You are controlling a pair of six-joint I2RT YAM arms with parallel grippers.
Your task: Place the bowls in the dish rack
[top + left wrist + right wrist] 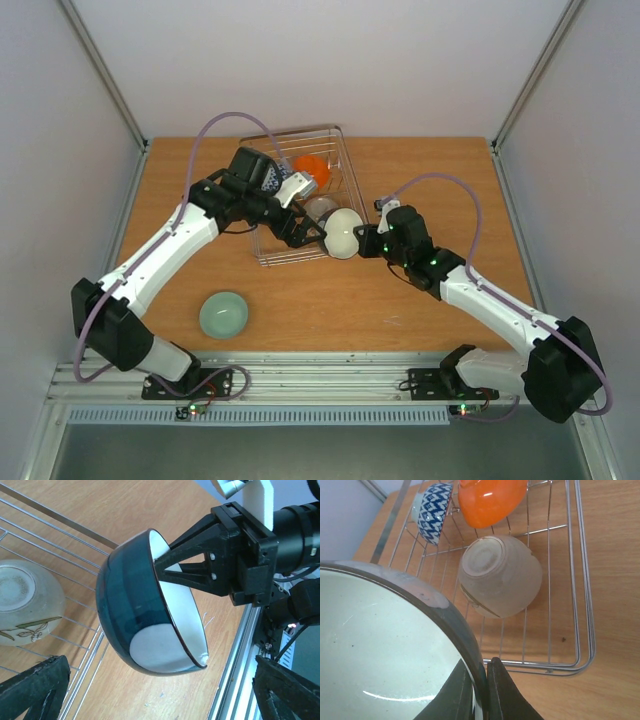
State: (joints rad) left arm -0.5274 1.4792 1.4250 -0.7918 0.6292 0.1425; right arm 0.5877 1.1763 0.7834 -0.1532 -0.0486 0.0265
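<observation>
Teal-banded bowl (135, 610) is pinched by its rim in the right gripper (482, 687); the dish rack (580, 605) corner lies just ahead. Left gripper (306, 236) is spread wide, empty, facing the bowl. The rim grip could be levered loose if rack wire is struck.

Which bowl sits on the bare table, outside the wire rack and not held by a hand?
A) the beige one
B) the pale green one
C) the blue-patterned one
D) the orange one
B: the pale green bowl sits alone on the table, while the orange bowl, blue-patterned bowl and beige bowl are in the dish rack and the right hand holds the teal-banded bowl.
</observation>
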